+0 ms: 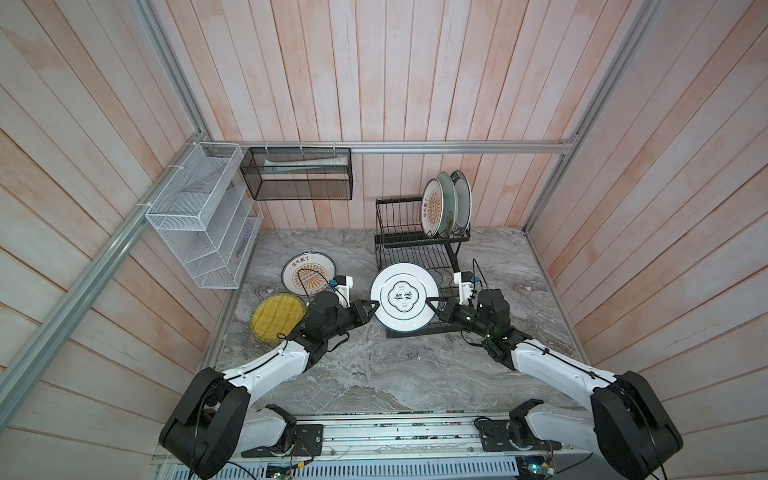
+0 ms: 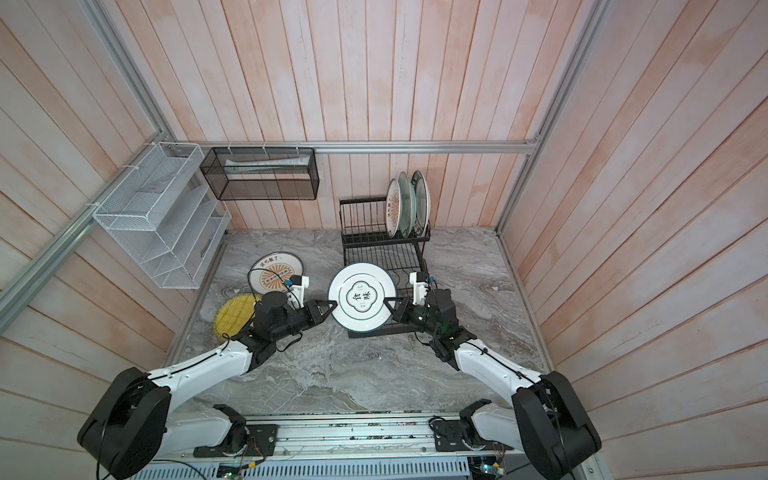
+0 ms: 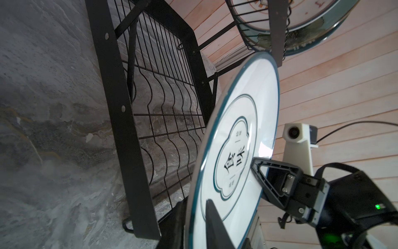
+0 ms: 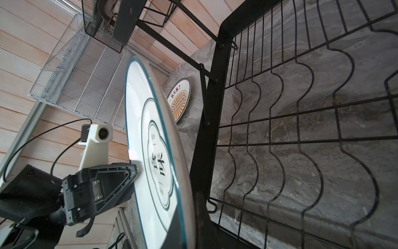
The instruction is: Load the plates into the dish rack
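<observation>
1. The green-ringed plate (image 1: 404,296) hangs between the two tools, one at each side of its rim. The right tool (image 1: 431,302) is clamped on the rim. The left tool (image 1: 375,306) lays one finger on the plate's face, but its other finger is hidden behind the plate, so I cannot tell whether it grips or only touches.
2. If only the right tool holds it, the plate may pivot about that single pinch. The smooth glazed rim could then slide out and the plate would drop.
3. The front bar of the dish rack (image 1: 419,249) lies just under the plate, and a post of the upper basket (image 3: 275,32) stands just past the plate's far edge. A careless swing could knock the plate against either one.
4. The plate's edge must land between the wavy dividers of the lower tray (image 3: 163,129), just beyond both tools. If it misses the gap, I judge the plate would tip flat or roll.
5. The plate is round, white and glossy, and it is held tilted. It has a thin green line at the rim, an inner ring, and a lobed frame around two dark characters.
6. Three plates stand upright in the upper basket, well beyond both tools.
7. A sunburst plate (image 1: 307,272) and a yellow ribbed plate (image 1: 274,318) lie flat on the table (image 1: 395,374). Both are on the side of the left tool away from the held plate.
</observation>
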`<state>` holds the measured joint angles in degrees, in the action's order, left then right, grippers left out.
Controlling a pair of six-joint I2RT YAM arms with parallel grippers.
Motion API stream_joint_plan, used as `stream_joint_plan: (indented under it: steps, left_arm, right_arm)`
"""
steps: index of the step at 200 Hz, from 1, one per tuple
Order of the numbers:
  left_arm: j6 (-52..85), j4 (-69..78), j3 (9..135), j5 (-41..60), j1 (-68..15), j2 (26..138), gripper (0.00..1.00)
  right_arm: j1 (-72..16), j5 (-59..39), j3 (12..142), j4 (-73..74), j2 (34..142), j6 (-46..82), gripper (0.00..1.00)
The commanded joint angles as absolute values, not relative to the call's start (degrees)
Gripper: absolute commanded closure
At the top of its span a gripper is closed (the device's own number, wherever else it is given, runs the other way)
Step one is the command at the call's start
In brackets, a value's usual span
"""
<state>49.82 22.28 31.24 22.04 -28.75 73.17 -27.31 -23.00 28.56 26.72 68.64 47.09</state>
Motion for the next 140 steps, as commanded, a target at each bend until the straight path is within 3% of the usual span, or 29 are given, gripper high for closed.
stream_joint_plan:
  steps: [1,52,140]
  left_arm:
    - [48.7,21.5,33.4,21.3,-29.0,73.0,0.65]
    - [47.8,20.1,34.0,20.0,-29.5,74.1,0.58]
    - [48.9,22.5,33.6,18.1,-31.9,83.2,0.57]
  right_arm:
    - [-27.4,-20.3,29.6,26.7,65.8,45.6,1.0]
    - [-25.4,-17.5,29.9,22.2,60.3,43.2,1.0]
    - [-22.7,-19.6,31.6,16.4,54.1,39.0,1.0]
